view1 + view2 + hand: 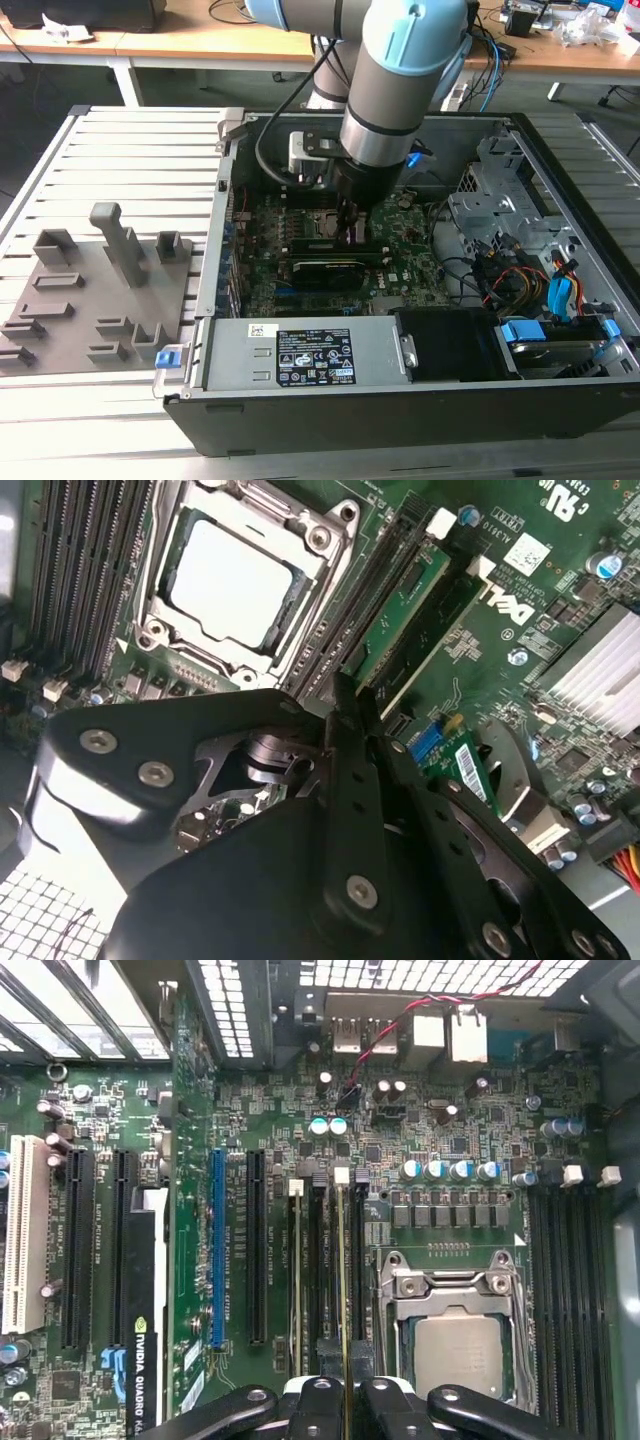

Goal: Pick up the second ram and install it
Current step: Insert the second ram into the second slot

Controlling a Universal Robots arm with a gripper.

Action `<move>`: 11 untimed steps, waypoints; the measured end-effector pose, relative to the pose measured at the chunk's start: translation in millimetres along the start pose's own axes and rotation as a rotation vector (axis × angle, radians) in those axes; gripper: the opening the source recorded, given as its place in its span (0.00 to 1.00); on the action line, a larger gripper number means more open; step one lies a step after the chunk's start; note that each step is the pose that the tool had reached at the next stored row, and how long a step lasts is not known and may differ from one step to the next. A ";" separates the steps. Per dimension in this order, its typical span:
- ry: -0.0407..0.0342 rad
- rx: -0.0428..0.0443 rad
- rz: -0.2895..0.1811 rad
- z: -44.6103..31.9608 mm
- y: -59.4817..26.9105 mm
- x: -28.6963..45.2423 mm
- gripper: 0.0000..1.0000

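Fingers (345,1385) of the robot arm clamp the second ram (343,1290) edge-on over a memory slot just beside the processor socket (455,1325); seating appears under way, and pressing it home calls for straight alignment with that slot.

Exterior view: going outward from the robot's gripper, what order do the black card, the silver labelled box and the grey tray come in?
From the gripper, closed on the second ram:
1. black card, right beside it on the motherboard.
2. silver labelled box, along the case's near wall.
3. grey tray, outside the case, exterior view's left.
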State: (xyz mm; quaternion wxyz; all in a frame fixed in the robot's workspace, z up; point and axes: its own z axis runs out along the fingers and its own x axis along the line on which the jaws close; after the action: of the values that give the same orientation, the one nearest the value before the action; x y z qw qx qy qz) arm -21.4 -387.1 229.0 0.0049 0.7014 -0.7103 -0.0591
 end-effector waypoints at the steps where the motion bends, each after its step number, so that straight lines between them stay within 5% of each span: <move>1: 0.0001 -0.0001 0.000 0.2 1.3 0.0 0.13; 11: 0.0000 0.0000 0.000 4.0 -1.1 0.2 0.13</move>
State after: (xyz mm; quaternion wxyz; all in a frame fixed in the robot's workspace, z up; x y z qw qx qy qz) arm -20.6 -387.0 224.9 0.0049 0.7014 -0.7103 -0.0591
